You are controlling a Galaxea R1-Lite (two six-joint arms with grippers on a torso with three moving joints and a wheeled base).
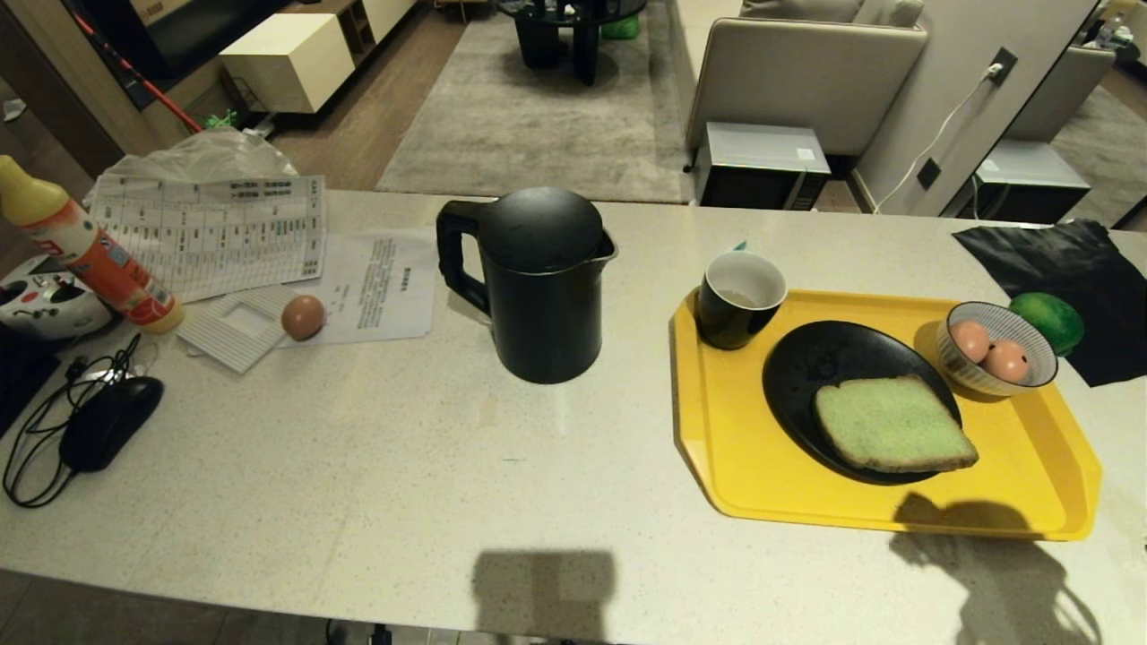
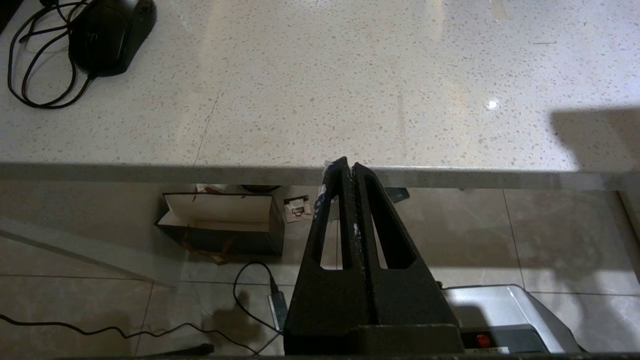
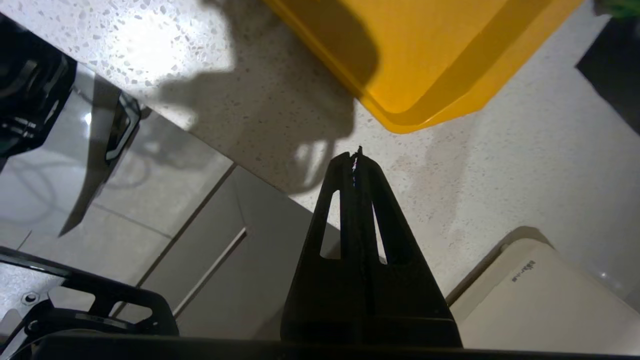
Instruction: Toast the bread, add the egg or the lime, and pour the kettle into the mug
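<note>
Over the near edge of the counter [image 3: 525,165], close to a corner of the yellow tray [image 3: 425,60], the right gripper [image 3: 356,156] has its two black fingers pressed flat together, with nothing between them and nothing touched. At the counter's near edge further left, the left gripper [image 2: 348,166] is likewise closed tight and empty, its tips level with the counter lip and the tiled floor [image 2: 525,240] below it. Neither arm shows in the head view; only their shadows fall on the near part of the counter.

On the tray sits a black plate [image 1: 824,367] carrying the bread [image 1: 892,423], a pale green slice with a brown crust, lying flat. The mug [image 1: 739,300] stands upright in the tray's far left corner, just beside the plate. A striped bowl [image 1: 996,349] at the tray's far right holds two eggs [image 1: 988,351]. The lime [image 1: 1050,321] lies just beyond the bowl, off the tray, on a black sheet [image 1: 1057,269].

Left of the tray and well apart from it, the kettle [image 1: 536,282] stands upright with its lid on, handle turned left. Further left lie papers [image 1: 269,260], a lone egg [image 1: 303,316], a bottle [image 1: 85,251] and a black mouse [image 1: 107,421] with its cable.
</note>
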